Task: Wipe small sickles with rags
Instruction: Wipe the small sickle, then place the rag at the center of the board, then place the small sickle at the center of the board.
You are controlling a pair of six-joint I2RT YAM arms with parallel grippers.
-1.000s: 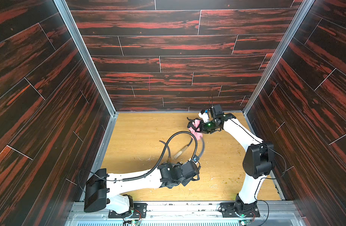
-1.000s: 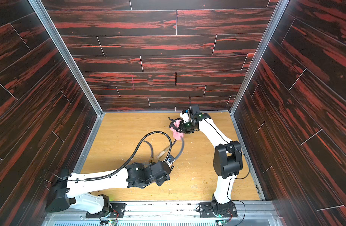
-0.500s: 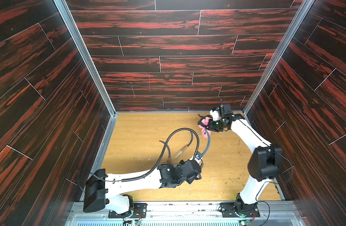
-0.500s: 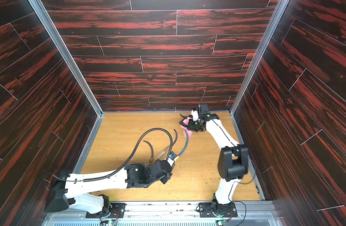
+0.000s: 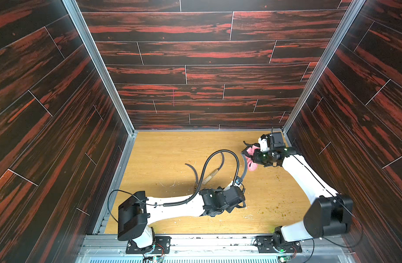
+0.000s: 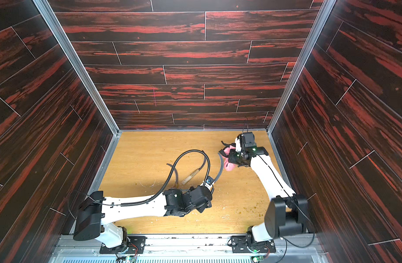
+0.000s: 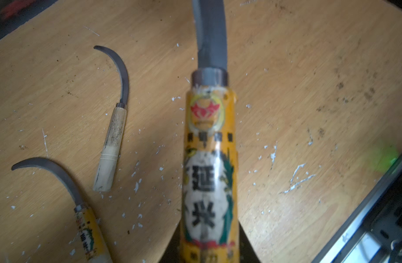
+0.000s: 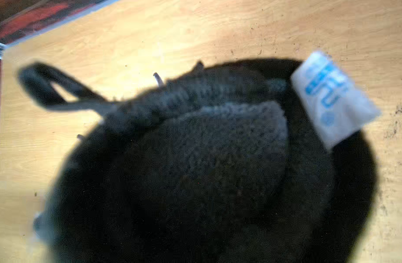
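Left fingers (image 5: 236,185): closed on the labelled handle of one sickle (image 7: 208,159).
Right fingers (image 5: 252,157): closed on the bunched rag (image 5: 252,166), near the worktop's (image 5: 172,148) far right corner.
Blade axis: runs from the left fingers toward the rag; tip just beside it, contact unclear.
Spare sickles (image 7: 114,141): two, flat on the worktop.
Next move: we judge the right arm nearer; we wipe along the blade.
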